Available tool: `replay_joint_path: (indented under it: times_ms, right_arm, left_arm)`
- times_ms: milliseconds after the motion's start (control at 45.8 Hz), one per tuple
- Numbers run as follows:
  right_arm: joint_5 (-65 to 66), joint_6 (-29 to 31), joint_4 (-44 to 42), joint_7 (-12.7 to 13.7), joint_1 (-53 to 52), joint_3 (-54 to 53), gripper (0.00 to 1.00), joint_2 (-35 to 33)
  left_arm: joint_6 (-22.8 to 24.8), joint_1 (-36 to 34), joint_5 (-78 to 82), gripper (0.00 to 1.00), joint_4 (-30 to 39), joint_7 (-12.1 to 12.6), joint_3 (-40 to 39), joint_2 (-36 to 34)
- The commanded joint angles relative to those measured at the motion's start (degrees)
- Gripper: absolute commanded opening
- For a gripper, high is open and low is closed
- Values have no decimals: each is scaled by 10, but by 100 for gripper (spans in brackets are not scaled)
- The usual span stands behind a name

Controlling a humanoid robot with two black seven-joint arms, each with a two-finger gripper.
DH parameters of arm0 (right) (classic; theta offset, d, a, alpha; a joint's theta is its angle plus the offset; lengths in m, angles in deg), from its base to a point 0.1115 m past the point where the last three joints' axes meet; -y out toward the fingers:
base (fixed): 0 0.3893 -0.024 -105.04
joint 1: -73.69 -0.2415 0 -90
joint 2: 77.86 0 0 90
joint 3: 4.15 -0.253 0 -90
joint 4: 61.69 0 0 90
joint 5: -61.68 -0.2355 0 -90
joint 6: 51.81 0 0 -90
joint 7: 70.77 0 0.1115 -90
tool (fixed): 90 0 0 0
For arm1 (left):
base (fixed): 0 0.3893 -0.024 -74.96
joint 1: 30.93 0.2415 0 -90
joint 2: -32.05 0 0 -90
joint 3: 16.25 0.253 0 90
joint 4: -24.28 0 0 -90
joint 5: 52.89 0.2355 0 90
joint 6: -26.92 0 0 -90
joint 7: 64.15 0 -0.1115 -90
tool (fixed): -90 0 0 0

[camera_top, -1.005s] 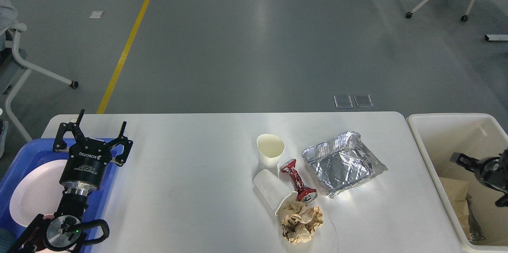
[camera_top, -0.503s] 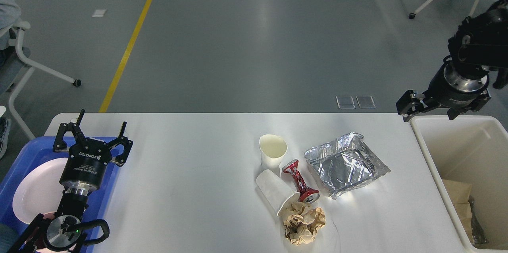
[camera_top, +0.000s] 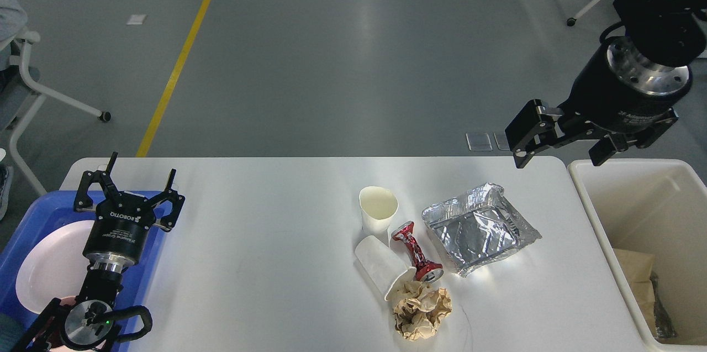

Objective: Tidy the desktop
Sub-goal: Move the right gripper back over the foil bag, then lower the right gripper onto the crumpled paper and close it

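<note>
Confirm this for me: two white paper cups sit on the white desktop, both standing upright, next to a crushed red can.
Not quite. In the head view only the rear white paper cup stands upright; the nearer white paper cup lies on its side. Both are on the white desktop, beside the crushed red can.

A wide white desk (camera_top: 265, 241) with rounded corners stretches across the frame, its smooth top flat, level and catching a soft glare near the far edge. Most of the surface lies bare, chiefly the broad middle-left stretch. A small cluster of litter sits right of centre, toward the near edge, while the left and right ends stop short of the picture's borders.
</note>
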Motion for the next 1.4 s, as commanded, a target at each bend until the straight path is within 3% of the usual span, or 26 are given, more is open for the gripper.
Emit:
replay_joint_path:
  times_ms: [0,262,437,677,1027,1377]
  right_arm:
    - [-15,-3,28,0,-21,-9,100,1]
    - [-25,-7,28,-1,-11,-13,100,2]
    - [-22,-36,20,-1,71,-86,100,9]
    - [31,-181,11,3,236,-176,98,72]
    - [88,-358,-16,3,429,-193,98,165]
    - [152,-434,-121,3,602,-186,98,213]
  left_arm:
    - [-1,0,0,96,0,1,0,0]
    - [0,0,0,96,0,1,0,0]
    - [0,0,0,96,0,1,0,0]
    - [0,0,0,96,0,1,0,0]
    - [-1,0,0,96,0,1,0,0]
    - [0,0,0,96,0,1,0,0]
